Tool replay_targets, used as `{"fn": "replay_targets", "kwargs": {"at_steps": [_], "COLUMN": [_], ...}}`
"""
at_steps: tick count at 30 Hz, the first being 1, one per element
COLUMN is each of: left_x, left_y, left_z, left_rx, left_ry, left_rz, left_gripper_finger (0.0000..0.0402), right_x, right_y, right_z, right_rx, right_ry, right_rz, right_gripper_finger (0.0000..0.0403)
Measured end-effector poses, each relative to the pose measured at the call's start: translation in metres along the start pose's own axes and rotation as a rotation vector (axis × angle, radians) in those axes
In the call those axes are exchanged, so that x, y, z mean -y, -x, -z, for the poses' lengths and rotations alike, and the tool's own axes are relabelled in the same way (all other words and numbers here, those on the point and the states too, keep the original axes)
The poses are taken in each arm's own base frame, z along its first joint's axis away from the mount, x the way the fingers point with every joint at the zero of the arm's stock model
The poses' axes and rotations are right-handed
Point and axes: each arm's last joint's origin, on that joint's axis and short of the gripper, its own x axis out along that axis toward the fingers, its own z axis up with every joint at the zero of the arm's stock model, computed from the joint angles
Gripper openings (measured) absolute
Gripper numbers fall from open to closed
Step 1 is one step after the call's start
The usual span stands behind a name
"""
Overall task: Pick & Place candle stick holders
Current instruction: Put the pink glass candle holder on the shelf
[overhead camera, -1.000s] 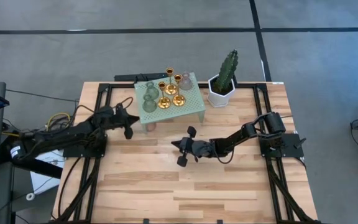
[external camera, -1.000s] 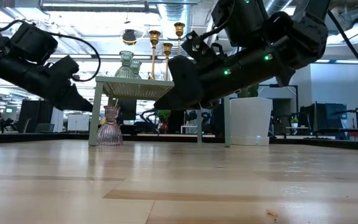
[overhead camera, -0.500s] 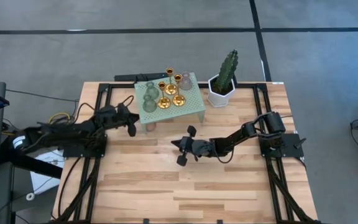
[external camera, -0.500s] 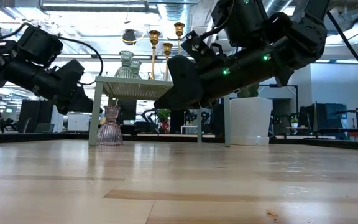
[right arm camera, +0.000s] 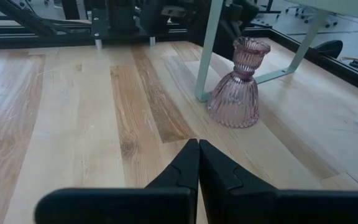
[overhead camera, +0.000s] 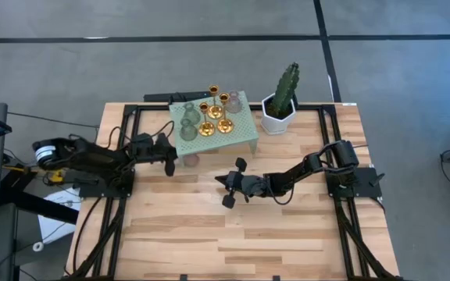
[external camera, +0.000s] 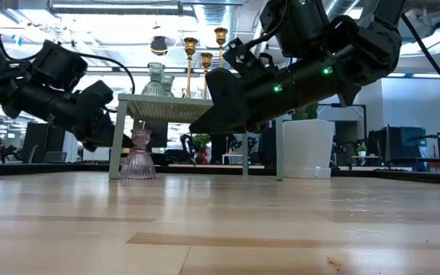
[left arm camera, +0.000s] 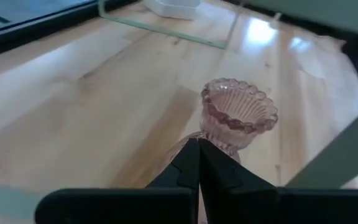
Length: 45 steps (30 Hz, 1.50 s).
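Your left pincer (left arm camera: 198, 163), pressed together, sits at the pink holder's (left arm camera: 236, 117) 9 o'clock; your right pincer (right arm camera: 198, 163), pressed together, hovers mid-tabletop (overhead camera: 287, 226).

A small green stand (overhead camera: 241, 134) crowded the far middle of the wooden table (overhead camera: 209, 234), its legs fencing in a pink holder (right arm camera: 238, 84) on the tabletop beneath its left corner. A cactus pot (overhead camera: 278, 117) blocked the stand's right side. The near half lay open.

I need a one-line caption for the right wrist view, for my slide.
Right gripper, fingers shut, faces a pink candle stick holder standing on the wooden table beside a green stand leg.
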Motion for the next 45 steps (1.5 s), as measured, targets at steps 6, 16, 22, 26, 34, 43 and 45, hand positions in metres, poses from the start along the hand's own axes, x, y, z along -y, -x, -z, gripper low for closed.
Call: {"fn": "replay_targets", "kwargs": {"at_steps": [6,16,22,26,34,43,45], "left_x": [0.003,0.005,0.004,0.004,0.003,0.003,0.003], "left_y": [-0.002,-0.002,-0.002,-0.002,-0.003,-0.003,-0.003], "left_z": [-0.002,-0.001,-0.001,-0.001,-0.002,-0.002,-0.002], "left_rx": [0.036,0.023,0.023,0.024,0.034,0.036,0.038], "left_ry": [-0.023,-0.030,-0.045,-0.046,-0.070,-0.071,-0.071], "left_rz": [0.133,0.209,0.187,0.184,0.136,0.135,0.135], "left_gripper_finger": [0.0001,0.0001,0.0001,0.0001,0.0001,0.0001,0.0001], "right_x": [-0.001,-0.002,0.014,0.028,0.035,0.042,0.046], "right_y": [0.000,-0.001,-0.009,-0.015,-0.025,-0.034,-0.036], "right_z": [0.000,-0.005,-0.008,-0.009,-0.020,-0.029,-0.029], "right_rx": [0.000,0.041,0.044,0.037,0.045,0.019,0.016], "right_ry": [0.001,0.016,-0.012,-0.062,-0.040,-0.013,-0.042], "right_rz": [-0.003,-0.105,-0.151,-0.149,-0.140,-0.092,-0.083], "right_gripper_finger": [0.0000,0.0000,0.0000,0.0006,0.0127,0.0229,0.0230]}}
